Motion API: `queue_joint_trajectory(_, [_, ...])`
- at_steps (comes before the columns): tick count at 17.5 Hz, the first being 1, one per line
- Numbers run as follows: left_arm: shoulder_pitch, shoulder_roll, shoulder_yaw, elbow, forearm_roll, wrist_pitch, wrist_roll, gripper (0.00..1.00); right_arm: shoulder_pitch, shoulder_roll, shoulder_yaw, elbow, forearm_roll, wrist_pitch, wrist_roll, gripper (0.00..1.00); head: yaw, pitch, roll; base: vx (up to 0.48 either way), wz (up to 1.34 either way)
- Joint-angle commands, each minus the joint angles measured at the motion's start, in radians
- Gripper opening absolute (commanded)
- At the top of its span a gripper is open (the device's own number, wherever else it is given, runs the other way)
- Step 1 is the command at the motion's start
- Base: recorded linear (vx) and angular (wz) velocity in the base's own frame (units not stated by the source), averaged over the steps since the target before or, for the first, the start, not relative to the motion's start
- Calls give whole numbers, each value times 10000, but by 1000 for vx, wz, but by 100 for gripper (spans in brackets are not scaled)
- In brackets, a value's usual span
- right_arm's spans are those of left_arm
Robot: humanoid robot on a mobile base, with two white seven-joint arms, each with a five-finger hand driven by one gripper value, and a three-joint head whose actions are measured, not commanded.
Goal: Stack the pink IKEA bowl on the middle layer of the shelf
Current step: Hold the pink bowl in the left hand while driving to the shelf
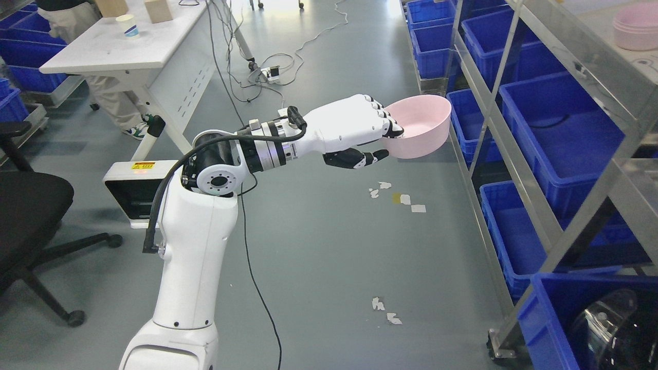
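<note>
- The metal shelf stands to the right of and beyond the hand: bare angle-iron uprights and braces, with rigid blue plastic bins on its lower levels.
- The left arm, smooth white shells with a black cable looped along it, reaches from the lower left out toward the shelf; no right arm shows.
- The left hand holds the pink bowl by its near rim, fingers hooked over the edge into the hollow and the thumb pressed under the outside wall.
- The bowl is round, deep, matte plastic, carried nearly level in the air over the floor, just short of the shelf's front posts.
- Up and to the right of the hand, a stack of pink bowls sits on a shelf board, well apart from the held one.
- By my reading this is the carry stage, with placing not yet done. The next move calls for lifting and reaching right between the uprights, then lowering the bowl squarely into the stack so it nests.
</note>
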Motion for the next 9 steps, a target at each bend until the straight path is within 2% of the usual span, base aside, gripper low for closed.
queue_joint_trajectory(1, [9,173,9,-104,-16,-1,4,2,-4,-174,46,-174,8,39,-5,100,0,0,0,84,327])
queue_joint_trajectory(9, [-6,173,9,-89,0,-1,4,3,-4,-174,46,-174,8,39,-5,100,0,0,0,145,199])
